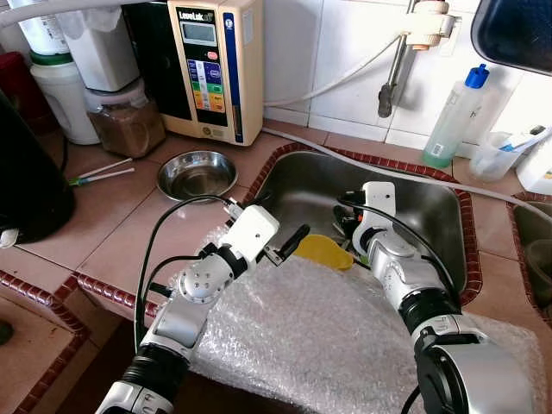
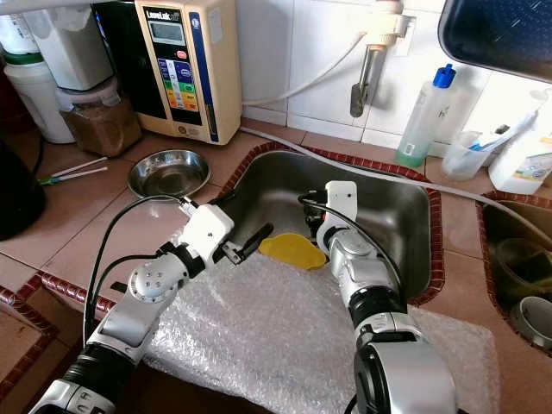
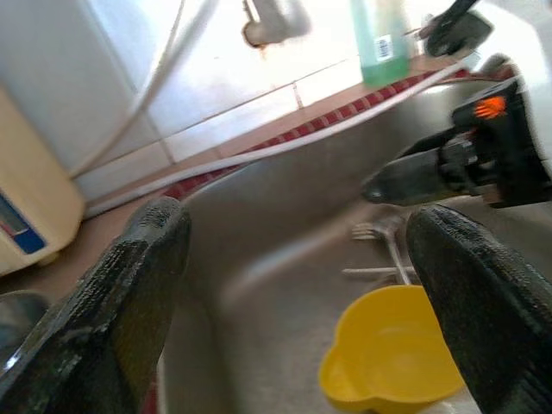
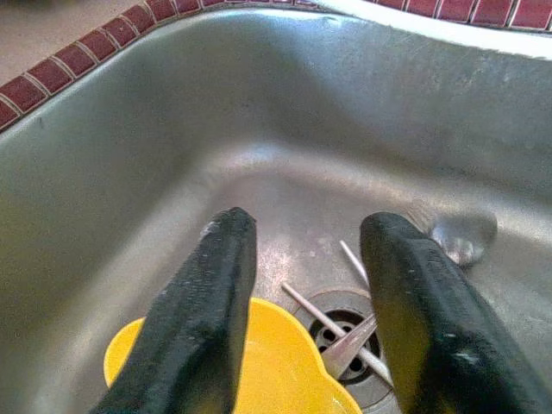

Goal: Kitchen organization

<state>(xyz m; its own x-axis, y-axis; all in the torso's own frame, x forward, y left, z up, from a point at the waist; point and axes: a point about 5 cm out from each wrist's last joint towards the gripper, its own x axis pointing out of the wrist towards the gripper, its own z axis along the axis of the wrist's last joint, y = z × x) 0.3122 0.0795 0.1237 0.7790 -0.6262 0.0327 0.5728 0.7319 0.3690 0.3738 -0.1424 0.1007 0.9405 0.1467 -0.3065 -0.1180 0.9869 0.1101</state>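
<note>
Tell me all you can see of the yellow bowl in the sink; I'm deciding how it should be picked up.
The yellow bowl looks like smooth plastic, shallow, with a small lobe or spout on its rim. It appears empty and sits in the steel sink near the front wall, beside the drain where cutlery lies. Bubble wrap over the counter edge hides its near side. The open right hand hovers just above it; the open left hand points level over the sink, toward the back wall. Neither touches it.
</note>
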